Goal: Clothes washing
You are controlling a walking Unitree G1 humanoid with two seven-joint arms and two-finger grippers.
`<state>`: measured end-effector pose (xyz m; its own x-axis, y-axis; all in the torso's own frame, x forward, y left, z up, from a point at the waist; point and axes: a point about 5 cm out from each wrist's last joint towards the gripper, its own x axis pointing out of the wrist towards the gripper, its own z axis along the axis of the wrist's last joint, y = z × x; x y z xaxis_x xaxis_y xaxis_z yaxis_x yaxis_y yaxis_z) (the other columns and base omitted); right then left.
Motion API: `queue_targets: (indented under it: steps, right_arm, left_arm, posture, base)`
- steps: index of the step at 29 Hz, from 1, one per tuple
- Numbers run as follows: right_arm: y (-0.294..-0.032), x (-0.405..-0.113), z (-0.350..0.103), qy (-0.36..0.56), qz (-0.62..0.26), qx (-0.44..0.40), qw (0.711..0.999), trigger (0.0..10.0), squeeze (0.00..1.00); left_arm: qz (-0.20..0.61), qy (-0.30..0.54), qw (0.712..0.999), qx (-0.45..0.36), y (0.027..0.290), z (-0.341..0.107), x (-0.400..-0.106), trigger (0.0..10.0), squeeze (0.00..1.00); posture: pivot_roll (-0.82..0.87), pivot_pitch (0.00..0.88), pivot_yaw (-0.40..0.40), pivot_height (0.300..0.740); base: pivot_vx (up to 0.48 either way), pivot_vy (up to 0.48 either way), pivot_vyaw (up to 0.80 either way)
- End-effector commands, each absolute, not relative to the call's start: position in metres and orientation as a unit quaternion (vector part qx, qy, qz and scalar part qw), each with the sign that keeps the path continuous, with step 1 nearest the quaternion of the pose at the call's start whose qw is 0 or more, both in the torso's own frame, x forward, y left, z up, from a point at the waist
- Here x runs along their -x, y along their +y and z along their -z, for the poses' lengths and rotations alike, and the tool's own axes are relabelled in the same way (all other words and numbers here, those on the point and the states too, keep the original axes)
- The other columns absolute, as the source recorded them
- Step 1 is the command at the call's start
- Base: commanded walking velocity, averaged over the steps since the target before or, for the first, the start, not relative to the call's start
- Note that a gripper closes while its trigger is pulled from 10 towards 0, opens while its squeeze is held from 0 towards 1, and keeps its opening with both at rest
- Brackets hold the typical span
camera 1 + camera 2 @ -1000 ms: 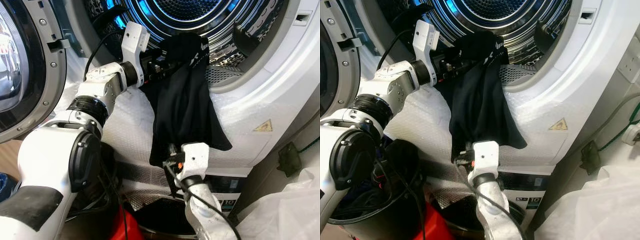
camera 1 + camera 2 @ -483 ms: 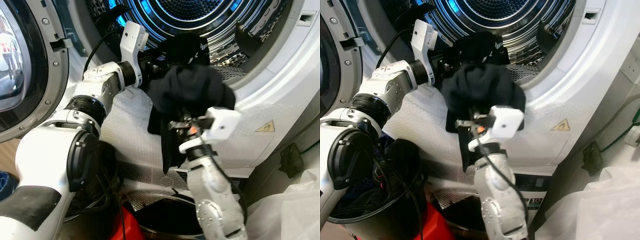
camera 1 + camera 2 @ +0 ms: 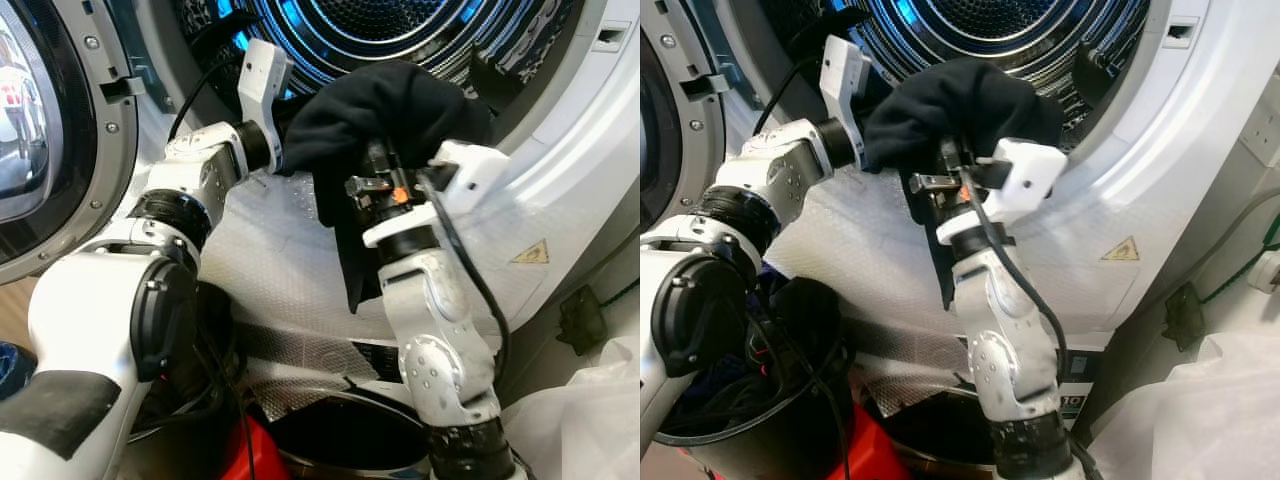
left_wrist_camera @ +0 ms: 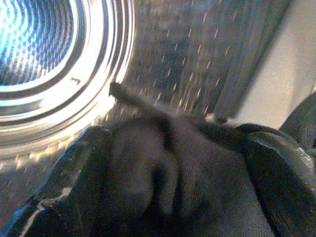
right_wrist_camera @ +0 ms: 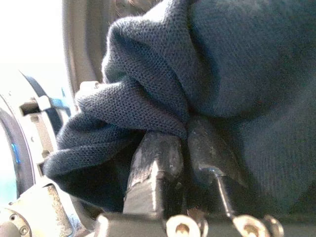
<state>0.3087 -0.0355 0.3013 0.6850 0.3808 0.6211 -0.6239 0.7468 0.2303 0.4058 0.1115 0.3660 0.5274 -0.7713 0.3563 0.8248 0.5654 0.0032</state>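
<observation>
Black knit garment (image 3: pixel 385 110) bunched at the lower lip of the drum opening (image 3: pixel 400 25), one tail hanging down over the washer front. Right gripper (image 5: pixel 185 148): fingers pressed together, pinching a fold from below; forearm raised, wrist bent toward the drum. Left gripper (image 4: pixel 168 163): at the lip's left side, fingers spread around the cloth. Judgement: garment goes inward and up, past the lip.

Left gripper (image 3: pixel 300 125) buried under black garment (image 3: pixel 385 105), fingertips unseen. Drum (image 3: pixel 380 20) cut off at top edge. Door (image 3: pixel 40 150) cropped at left. Black bucket (image 3: pixel 760 430) cut off at bottom edge. Left wrist view blurred.
</observation>
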Motion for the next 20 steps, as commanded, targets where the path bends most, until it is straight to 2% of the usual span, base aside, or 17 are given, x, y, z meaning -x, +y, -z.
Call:
queue_targets:
  steps: [1, 2, 3, 10, 11, 15, 16, 20]
  right_arm:
    - [-0.015, -0.314, -0.297, -0.246, -0.295, -0.230, 0.894, 0.0, 0.00]
    - [-0.011, -0.317, -0.296, -0.243, -0.291, -0.231, 0.896, 0.0, 0.00]
    - [-0.009, -0.318, -0.296, -0.242, -0.290, -0.233, 0.896, 0.0, 0.00]
    - [-0.005, -0.325, -0.300, -0.239, -0.263, -0.272, 0.894, 0.0, 0.00]
    - [-0.004, -0.326, -0.299, -0.232, -0.256, -0.287, 0.894, 0.0, 0.00]
    - [-0.002, -0.328, -0.295, -0.215, -0.247, -0.316, 0.891, 0.0, 0.00]
    - [0.001, -0.329, -0.293, -0.206, -0.242, -0.330, 0.889, 0.0, 0.00]
    - [0.005, -0.331, -0.291, -0.198, -0.238, -0.337, 0.889, 0.0, 0.00]
  left_arm:
    - [0.499, -0.229, 0.829, 0.103, 0.106, -0.408, -0.393, 10.0, 1.00]
    - [0.517, -0.245, 0.812, 0.114, 0.105, -0.417, -0.389, 10.0, 1.00]
    - [0.522, -0.249, 0.807, 0.117, 0.105, -0.419, -0.388, 10.0, 1.00]
    - [0.518, -0.270, 0.802, 0.121, 0.102, -0.430, -0.385, 10.0, 1.00]
    - [0.524, -0.270, 0.797, 0.133, 0.101, -0.430, -0.384, 10.0, 0.00]
    - [0.540, -0.268, 0.780, 0.170, 0.098, -0.431, -0.383, 10.0, 0.00]
    - [0.554, -0.265, 0.768, 0.181, 0.096, -0.432, -0.382, 10.0, 0.00]
    - [0.577, -0.258, 0.760, 0.154, 0.092, -0.429, -0.379, 10.0, 0.00]
  posture:
    - [-0.06, 0.000, 0.036, 0.740]
    - [-0.05, 0.000, 0.034, 0.740]
    - [-0.05, 0.000, 0.034, 0.740]
    - [-0.03, 0.005, 0.027, 0.740]
    - [-0.02, 0.005, 0.027, 0.740]
    - [-0.02, 0.008, 0.026, 0.740]
    - [-0.02, 0.011, 0.026, 0.740]
    - [-0.01, 0.012, 0.025, 0.740]
  base:
    - [0.000, 0.000, 0.00]
    - [0.000, 0.000, 0.00]
    - [0.000, 0.000, 0.00]
    - [0.000, 0.000, 0.00]
    - [0.000, 0.000, 0.00]
    - [0.000, 0.000, 0.00]
    - [0.000, 0.000, 0.00]
    - [0.000, 0.000, 0.00]
